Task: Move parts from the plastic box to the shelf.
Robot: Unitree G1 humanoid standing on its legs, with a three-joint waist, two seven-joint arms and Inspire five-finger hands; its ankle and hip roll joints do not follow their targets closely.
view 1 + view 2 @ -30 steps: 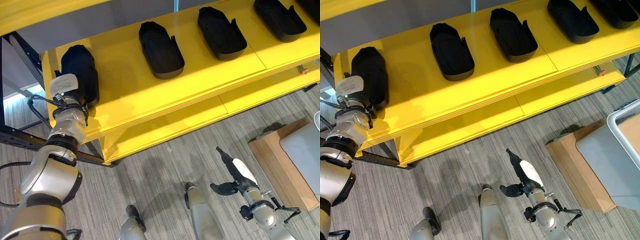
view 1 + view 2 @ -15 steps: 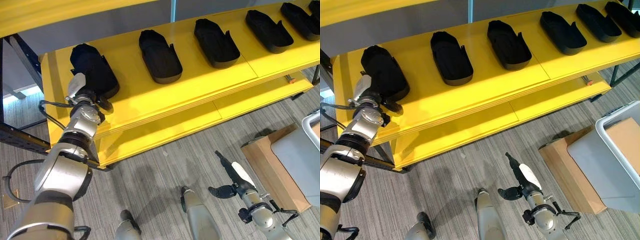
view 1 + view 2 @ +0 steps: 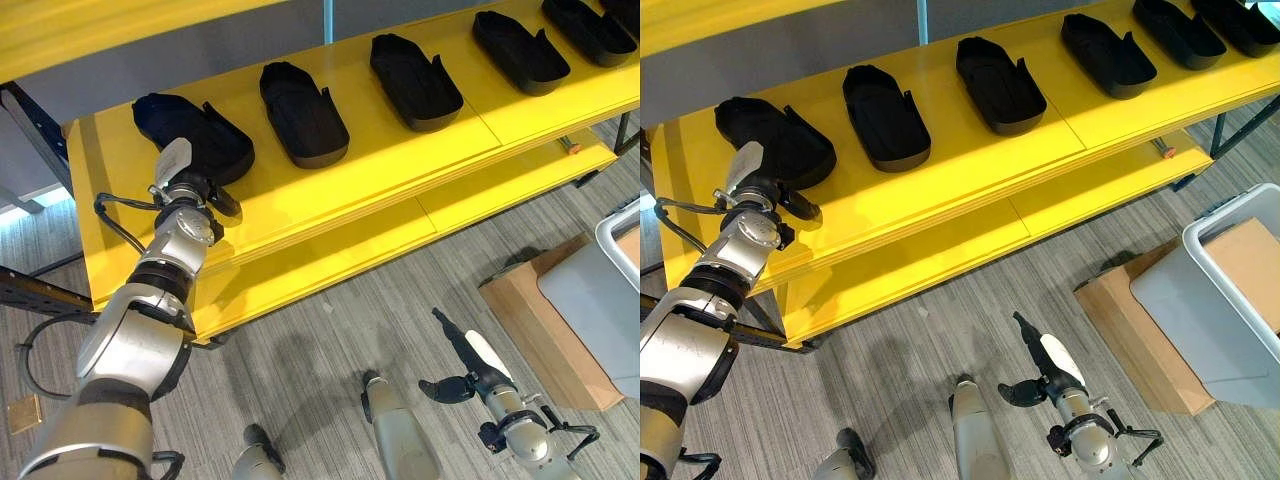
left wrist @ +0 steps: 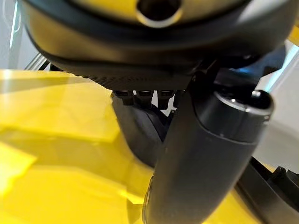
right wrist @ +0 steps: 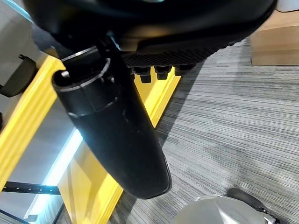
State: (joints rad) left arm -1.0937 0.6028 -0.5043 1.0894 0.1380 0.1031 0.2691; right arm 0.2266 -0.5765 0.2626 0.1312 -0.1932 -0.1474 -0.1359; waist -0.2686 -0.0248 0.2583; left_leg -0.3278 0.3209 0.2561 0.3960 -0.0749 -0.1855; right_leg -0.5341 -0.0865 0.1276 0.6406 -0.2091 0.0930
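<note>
We count six black parts on the yellow shelf (image 3: 330, 205), the newest part (image 3: 195, 135) lying at its left end with our left hand (image 3: 185, 190) beside it, fingers unreadable, while our right hand (image 3: 465, 365) hangs empty, fingers straight, so more may wait in the plastic box (image 3: 1230, 300).

we see the leftmost black part (image 3: 195, 137) changed most: a second ago it already lay on the shelf at the upper left of the frame, dome side toward us, with the left hand (image 3: 185, 190) under it; now it lies flat on the yellow shelf (image 3: 300, 205), open side up, in line with the other parts. the hand has drawn back to the part's near edge, its thumb (image 3: 224, 200) reaching toward the right of the frame.
</note>
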